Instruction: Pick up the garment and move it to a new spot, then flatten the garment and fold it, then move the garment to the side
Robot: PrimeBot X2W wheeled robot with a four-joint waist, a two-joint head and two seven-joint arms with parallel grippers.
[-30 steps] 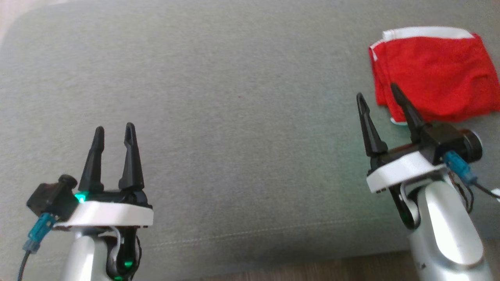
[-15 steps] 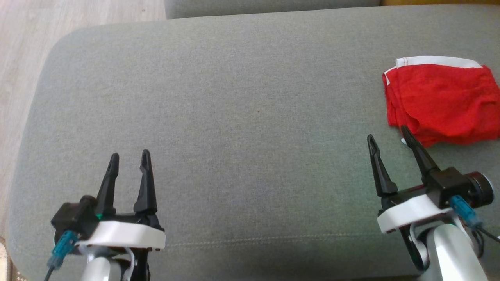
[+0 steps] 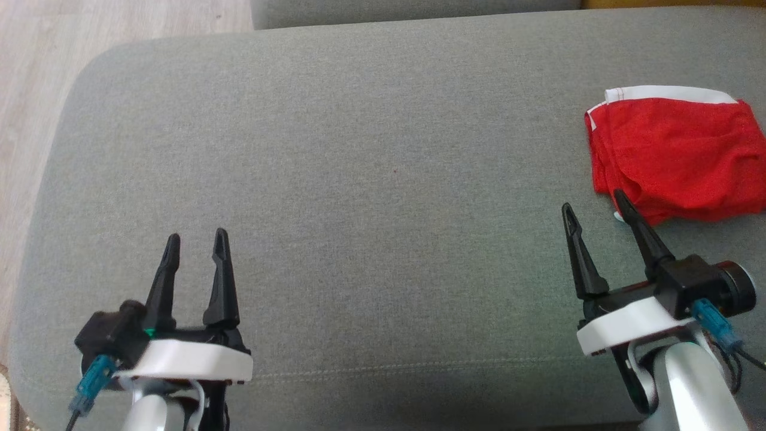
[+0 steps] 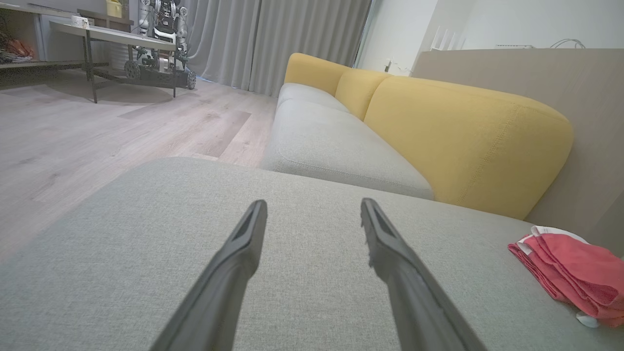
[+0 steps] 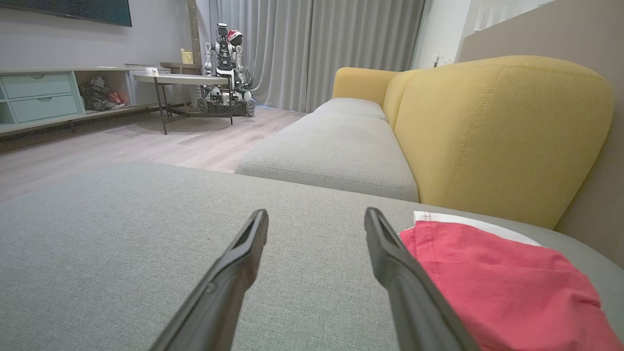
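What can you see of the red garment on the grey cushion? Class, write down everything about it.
The red garment is soft, thin cloth, folded into a rough rectangle of several layers, with mild wrinkles. A white band runs along its far edge. It lies flat on the grey cushion, at the robot's far right, near the yellow backrest. The open right gripper hovers by its near-left corner; whether it touches the cloth cannot be told.

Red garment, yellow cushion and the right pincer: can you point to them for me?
red garment point(image 3: 676, 158), head view, middle of the red cloth.
yellow cushion point(image 5: 497, 131), right wrist view, its front face.
right pincer point(image 3: 592, 200), head view, midway between its fingertips.
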